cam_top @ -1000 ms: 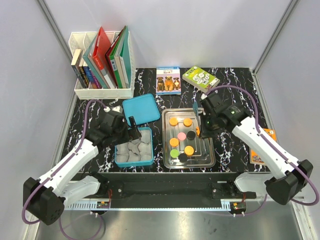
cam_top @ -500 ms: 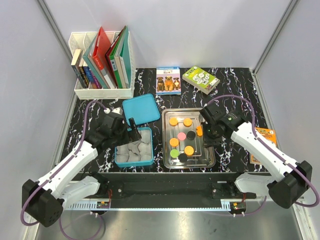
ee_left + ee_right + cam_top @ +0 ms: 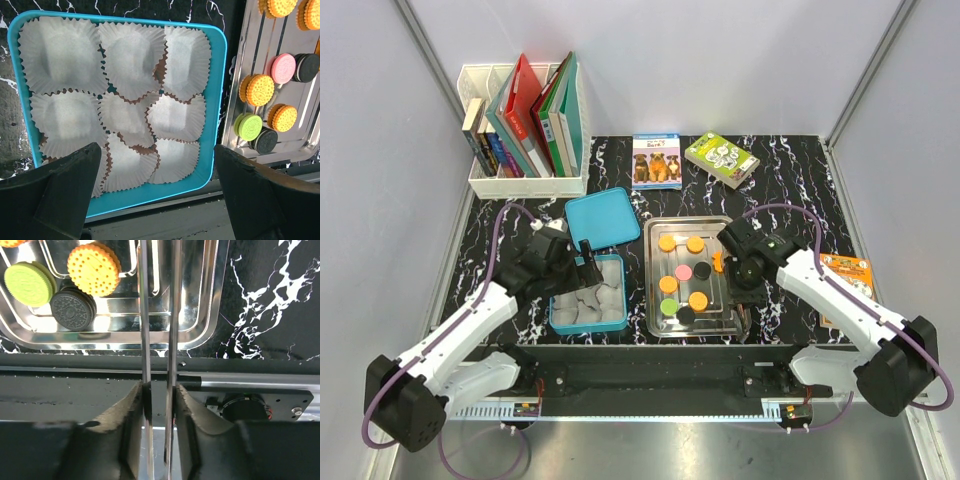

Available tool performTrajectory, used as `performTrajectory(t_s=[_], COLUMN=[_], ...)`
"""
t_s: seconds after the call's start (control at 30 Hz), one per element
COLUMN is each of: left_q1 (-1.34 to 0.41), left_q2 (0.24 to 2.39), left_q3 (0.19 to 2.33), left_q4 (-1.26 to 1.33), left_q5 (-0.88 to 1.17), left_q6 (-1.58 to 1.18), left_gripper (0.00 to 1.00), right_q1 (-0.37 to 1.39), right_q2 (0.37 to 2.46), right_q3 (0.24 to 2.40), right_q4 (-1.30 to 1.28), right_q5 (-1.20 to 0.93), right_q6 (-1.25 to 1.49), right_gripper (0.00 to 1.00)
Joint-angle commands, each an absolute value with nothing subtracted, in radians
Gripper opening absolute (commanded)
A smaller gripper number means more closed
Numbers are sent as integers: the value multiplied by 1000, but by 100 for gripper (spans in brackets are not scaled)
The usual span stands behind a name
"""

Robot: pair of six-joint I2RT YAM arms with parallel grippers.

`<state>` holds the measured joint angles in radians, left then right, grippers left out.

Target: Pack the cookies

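Though flat in the tray (image 3: pixel 215 315), cookies (image 3: pixel 260 90) faces up; left claw (image 3: pixel 157 150) agape, right claw (image 3: pixel 159 390) clasping tongs (image 3: pixel 144 315).

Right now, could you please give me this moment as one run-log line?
left gripper: open, above blue box of paper cups | right gripper: holding tongs over tray | cookies: on tray

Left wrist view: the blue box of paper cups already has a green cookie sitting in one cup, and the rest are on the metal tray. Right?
Not quite. In the left wrist view every paper cup in the blue box is empty. The green cookie lies on the metal tray with the others.
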<state>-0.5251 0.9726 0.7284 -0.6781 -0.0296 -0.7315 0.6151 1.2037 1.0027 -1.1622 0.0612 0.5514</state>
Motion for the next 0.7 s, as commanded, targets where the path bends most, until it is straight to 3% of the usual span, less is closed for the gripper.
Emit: performTrajectory(t_s=[0.0, 0.13, 0.67], left_q1=[-532, -532, -535], left_q2=[979, 979, 976], left_q3=[727, 723, 715], left_q4=[-634, -626, -624], left_q5=[-32, -28, -26], left_q6=[-729, -729, -730], left_gripper=[99, 99, 99], right_q1=[620, 620, 620], right_q2=[1181, 1175, 1192], right_q3=[985, 963, 954], right_q4=[-1124, -1095, -1028], right_q5=[61, 54, 121], right_q6=[610, 637, 666], right_gripper=[39, 45, 45])
